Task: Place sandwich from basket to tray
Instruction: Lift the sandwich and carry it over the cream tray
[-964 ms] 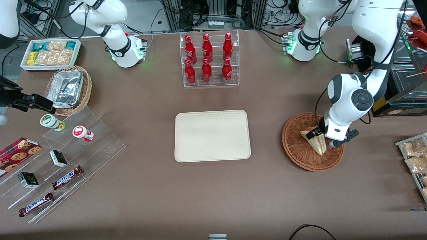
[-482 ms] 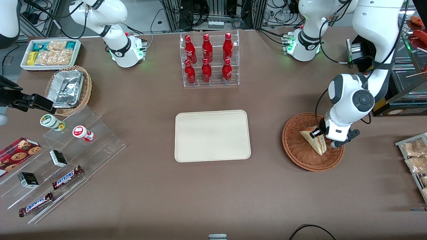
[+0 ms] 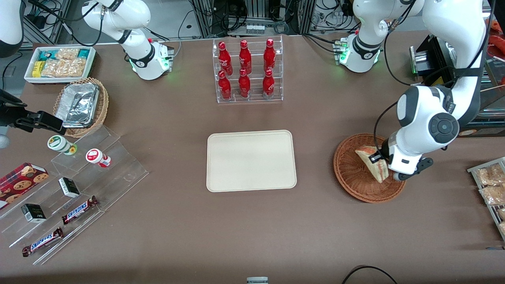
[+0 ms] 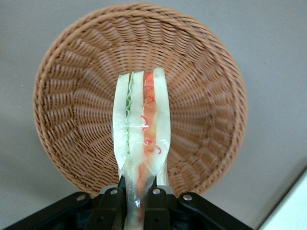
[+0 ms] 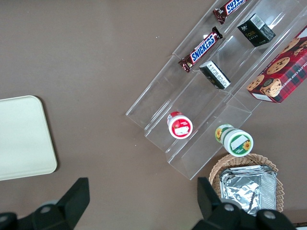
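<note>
The sandwich (image 3: pixel 373 163) (image 4: pixel 141 129), a pale wedge with red and green filling on its cut edge, hangs clear above the reddish-brown wicker basket (image 3: pixel 351 173) (image 4: pixel 72 96). My left gripper (image 3: pixel 382 162) (image 4: pixel 139 203) is shut on the sandwich's narrow end, one finger on each bread face. The cream tray (image 3: pixel 251 160) lies flat at the table's middle, toward the parked arm's end from the basket, with nothing on it. A corner of the tray (image 5: pixel 24 139) also shows in the right wrist view.
A clear rack of red bottles (image 3: pixel 247 71) stands farther from the front camera than the tray. Snack packets on a wire rack (image 3: pixel 491 185) lie beside the basket at the working arm's end. A tan basket of foil containers (image 3: pixel 81 105) and clear tiered shelves (image 3: pixel 79 189) occupy the parked arm's end.
The gripper has lifted the sandwich off the basket floor and tilted it up. The wrist has shifted a little toward the working arm's end.
</note>
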Controlling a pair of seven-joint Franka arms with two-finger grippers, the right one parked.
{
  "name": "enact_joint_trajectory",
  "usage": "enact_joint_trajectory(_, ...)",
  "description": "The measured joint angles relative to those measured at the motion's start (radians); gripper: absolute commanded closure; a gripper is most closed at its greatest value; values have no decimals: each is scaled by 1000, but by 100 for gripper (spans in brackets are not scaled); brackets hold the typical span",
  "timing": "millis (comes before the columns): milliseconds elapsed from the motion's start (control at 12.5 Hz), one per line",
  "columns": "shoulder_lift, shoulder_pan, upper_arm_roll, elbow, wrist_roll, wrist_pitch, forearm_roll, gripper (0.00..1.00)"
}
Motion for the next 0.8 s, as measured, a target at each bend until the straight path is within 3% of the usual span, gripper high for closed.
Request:
enact_joint_trajectory(562,20,-194,-7,23,69,-15,-2,100)
enact_joint_trajectory(803,88,-323,-9,105,-13,-15,-3,100)
